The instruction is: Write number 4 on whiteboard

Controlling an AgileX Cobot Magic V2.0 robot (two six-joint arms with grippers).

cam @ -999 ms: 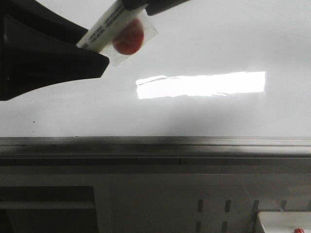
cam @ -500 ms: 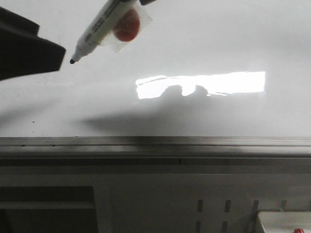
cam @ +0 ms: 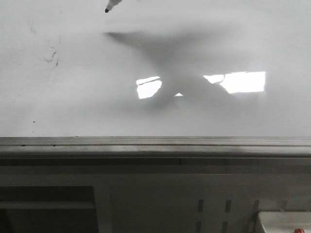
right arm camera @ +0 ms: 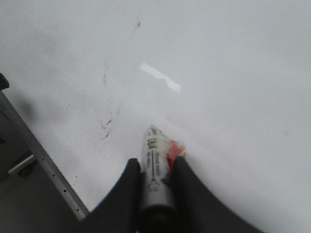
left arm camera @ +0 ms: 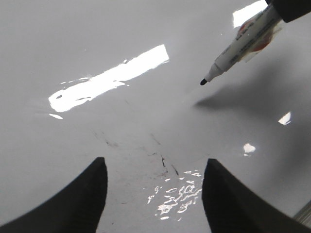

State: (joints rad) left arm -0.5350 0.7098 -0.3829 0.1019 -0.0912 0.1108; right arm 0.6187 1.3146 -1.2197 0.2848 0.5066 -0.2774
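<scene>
The whiteboard [cam: 204, 43] fills the front view, glossy, with a bright light reflection partly shadowed. A white marker pen [left arm camera: 241, 43] with a black tip hangs just above the board. Only its tip [cam: 108, 8] shows at the top edge of the front view. My right gripper [right arm camera: 156, 167] is shut on the marker's barrel, which carries a red sticker. My left gripper [left arm camera: 154, 162] is open over the board with nothing between its fingers. The number 4 is not written yet; only faint dark smudges [cam: 52, 57] mark the board.
A grey metal edge rail [cam: 155, 141] runs along the board's near side. Below it sits a grey perforated panel [cam: 218, 208]. A white box [cam: 284, 222] shows at the lower right corner.
The left gripper has left the front view. The marker has moved up and away, so only its tip shows. The arm's shadow now crosses the light reflection.
</scene>
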